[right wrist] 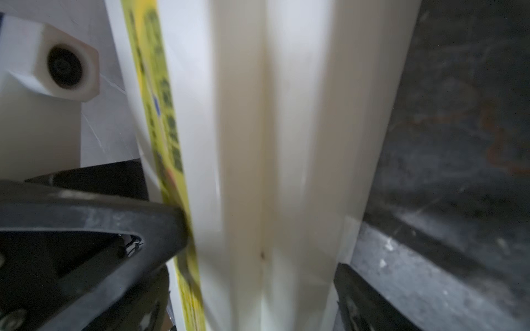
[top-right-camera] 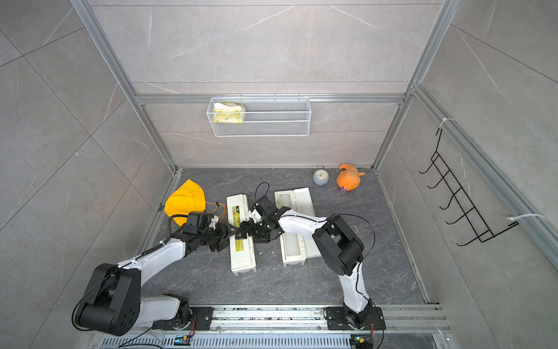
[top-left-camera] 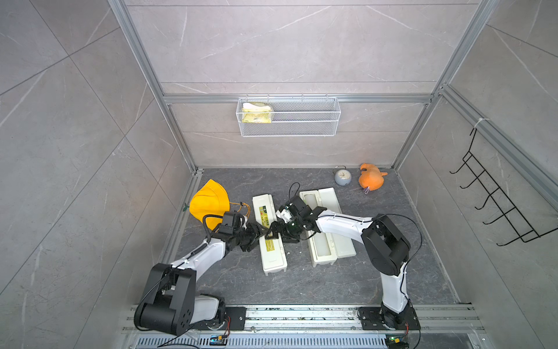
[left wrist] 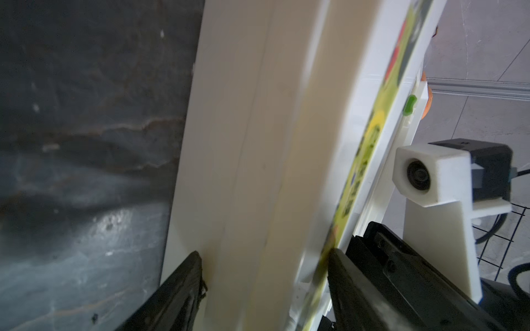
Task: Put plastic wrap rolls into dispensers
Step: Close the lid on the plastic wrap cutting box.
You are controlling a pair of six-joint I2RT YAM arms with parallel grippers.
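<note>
On the dark grey stone-look table (top-left-camera: pixel 302 287) the shut cream-white plastic dispenser (top-left-camera: pixel 272 256) lies front to back, with the open cream-white plastic dispenser (top-left-camera: pixel 332 201) just to its right, lid folded out rightward and a translucent-white plastic wrap roll (top-left-camera: pixel 322 246) in its trough. The left claw (left wrist: pixel 263 255) meets the shut dispenser from its left, the right claw (right wrist: pixel 262 246) from its right, the box between each claw's jaws. A yellow cloth hat (top-left-camera: pixel 208 204) lies left of the shut dispenser. At the back right stands a grey clock (top-left-camera: pixel 342 176), an orange plush toy (top-left-camera: pixel 370 179) right of it. A white wire-mesh basket (top-left-camera: pixel 305 124) hangs on the back wall, a yellow packet (top-left-camera: pixel 256 114) in its left end.
</note>
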